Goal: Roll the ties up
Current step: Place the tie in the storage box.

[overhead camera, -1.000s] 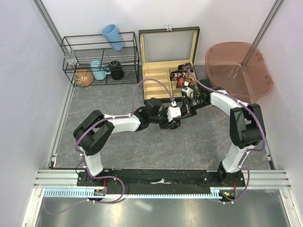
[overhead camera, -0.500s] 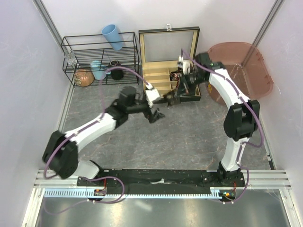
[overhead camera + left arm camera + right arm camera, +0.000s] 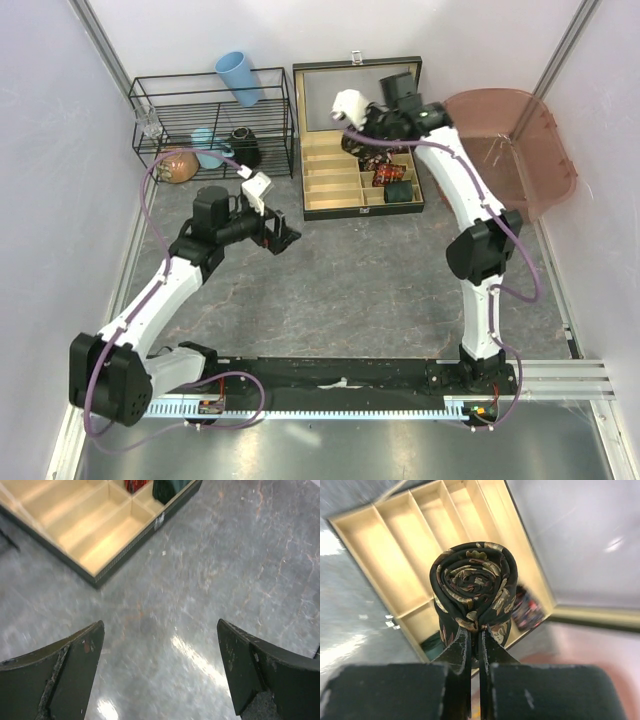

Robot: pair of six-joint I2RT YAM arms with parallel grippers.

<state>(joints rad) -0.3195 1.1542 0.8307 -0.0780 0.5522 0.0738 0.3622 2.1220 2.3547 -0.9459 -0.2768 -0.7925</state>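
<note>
We are pinching the coiled dark tan-printed fabric tie (image 3: pixel 472 587) in our tightly shut right gripper (image 3: pixel 475 634) above the tan compartmented wooden box (image 3: pixel 385 555) at the far edge of the grey worktop (image 3: pixel 215 580), likely for slotting in, while our left gripper (image 3: pixel 160 647) is hanging wide open, empty.

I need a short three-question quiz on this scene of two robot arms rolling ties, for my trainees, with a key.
1. True or false: the left hand is holding a tie.
2. The right hand is: A) open and empty; B) shut on a rolled tie; C) hidden from every view.
3. Fill in: the rolled tie hangs above the wooden ____, which has compartments.
Key: 1 false, it is open and empty above the table; 2 B; 3 box.
</note>
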